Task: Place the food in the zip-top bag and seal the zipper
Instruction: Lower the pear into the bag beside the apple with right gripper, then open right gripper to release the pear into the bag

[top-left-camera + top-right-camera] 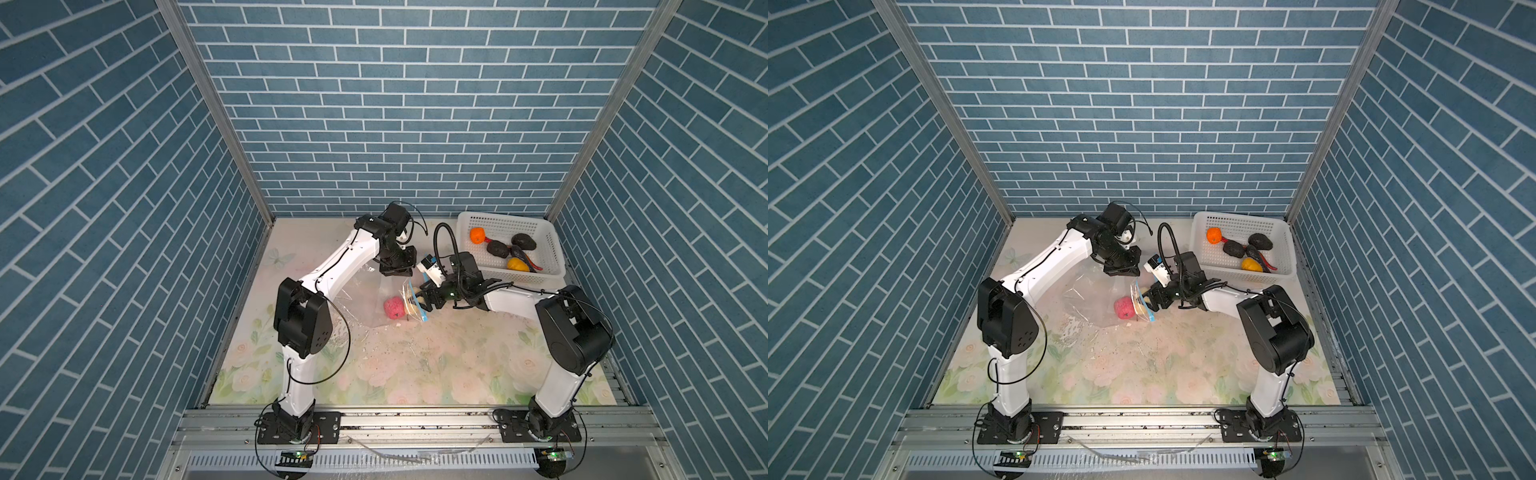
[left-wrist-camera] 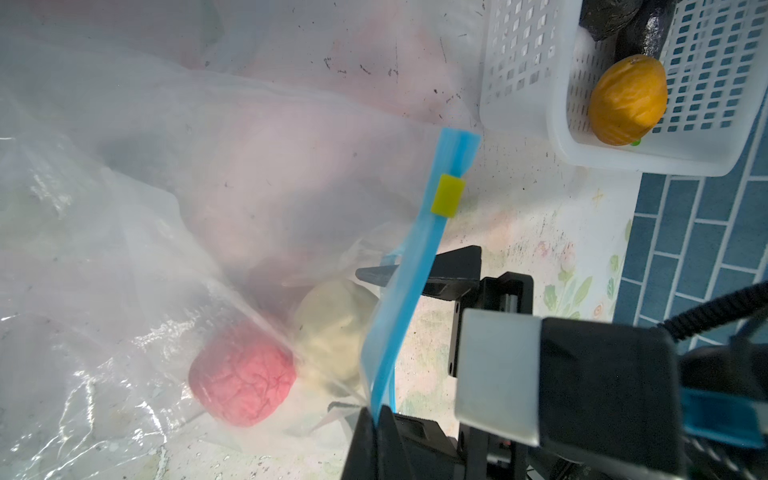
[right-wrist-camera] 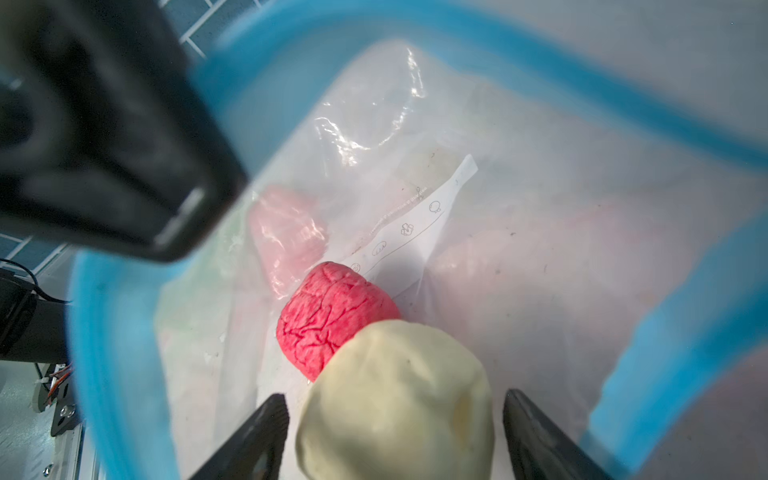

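Cream piece [image 3: 395, 374] first: it fills the near ground of my right wrist view, lying loose between the fingers [image 3: 257, 440] of my right claw [image 1: 424, 300]. Those fingers stand spread with a gap on either side and grip nothing. The piece sits just inside the zip-top bag [image 2: 166, 166] and seems to touch the pink piece [image 3: 332, 316] deeper in. My left claw [image 2: 376, 424] is pressed together on the zipper [image 2: 419, 257], pinching the upper lip so the mouth stands as a blue hoop around my right fingers.

Read a top view as a clock with the back wall [image 1: 415, 104] at twelve. From my right claw the bag's body runs off toward nine, the mouth faces three, and the zipper's long axis lies about eleven to five. So my way out, I judge, is straight back toward three, square to that strip and clear of the lip. The rest of the food [image 1: 517, 264] lies in the white basket [image 1: 498, 224] at about one to two o'clock from the right claw. It is well apart from the bag, and the right arm is plainly the nearer.
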Tool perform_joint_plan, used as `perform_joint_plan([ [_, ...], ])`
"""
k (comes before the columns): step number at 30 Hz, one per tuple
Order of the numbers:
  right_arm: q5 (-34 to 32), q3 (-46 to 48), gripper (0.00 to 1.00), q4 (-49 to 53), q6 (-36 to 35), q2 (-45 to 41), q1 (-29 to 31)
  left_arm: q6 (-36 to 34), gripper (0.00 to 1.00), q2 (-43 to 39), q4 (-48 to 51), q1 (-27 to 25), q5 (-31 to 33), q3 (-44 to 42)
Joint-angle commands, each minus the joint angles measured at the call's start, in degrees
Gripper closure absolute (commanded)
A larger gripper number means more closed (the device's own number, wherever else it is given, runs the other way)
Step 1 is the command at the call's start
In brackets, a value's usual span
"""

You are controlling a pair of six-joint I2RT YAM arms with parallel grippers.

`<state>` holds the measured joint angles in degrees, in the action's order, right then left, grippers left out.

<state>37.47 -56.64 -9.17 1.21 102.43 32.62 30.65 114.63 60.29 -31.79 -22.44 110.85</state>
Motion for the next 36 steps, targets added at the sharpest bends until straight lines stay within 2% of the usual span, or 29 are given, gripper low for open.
perform_joint_plan([
  [1, -0.12, -3.01, 0.16, 0.71, -1.08, 0.27, 0.18, -0.01, 1.0, -2.45, -0.35, -0.03, -0.52, -0.62],
  [9, -1.51, -2.88, 0.15, 2.48, -0.27, -2.01, 0.16, -0.05, 1.0, -2.22, -0.16, 0.08, -0.34, -0.53],
  [17, -8.44, 1.68, 0.19, 1.89, 13.7, -11.4, 0.07, 0.89, 1.0, -2.48, -0.84, 0.66, -0.33, -0.72],
  [22, -13.82, 2.44, 0.25, 9.32, 20.67, -15.44, 0.07, 2.08, 1.0, -2.61, -1.92, 0.88, -1.68, -0.81],
  [27, -18.13, 2.92, 0.32, 16.78, 25.33, -15.9, -0.08, 3.99, 1.0, -4.55, -4.29, 1.93, -2.64, -3.3],
  [31, -19.92, 5.68, 0.35, 16.0, 27.78, -16.09, -0.59, 4.93, 1.0, -6.33, -5.61, 2.66, -3.02, -5.4],
  [36, -18.81, 4.64, 0.37, 13.94, 31.45, -12.43, -0.72, 5.74, 1.0, -7.25, -6.4, 2.83, -3.91, -6.85],
])
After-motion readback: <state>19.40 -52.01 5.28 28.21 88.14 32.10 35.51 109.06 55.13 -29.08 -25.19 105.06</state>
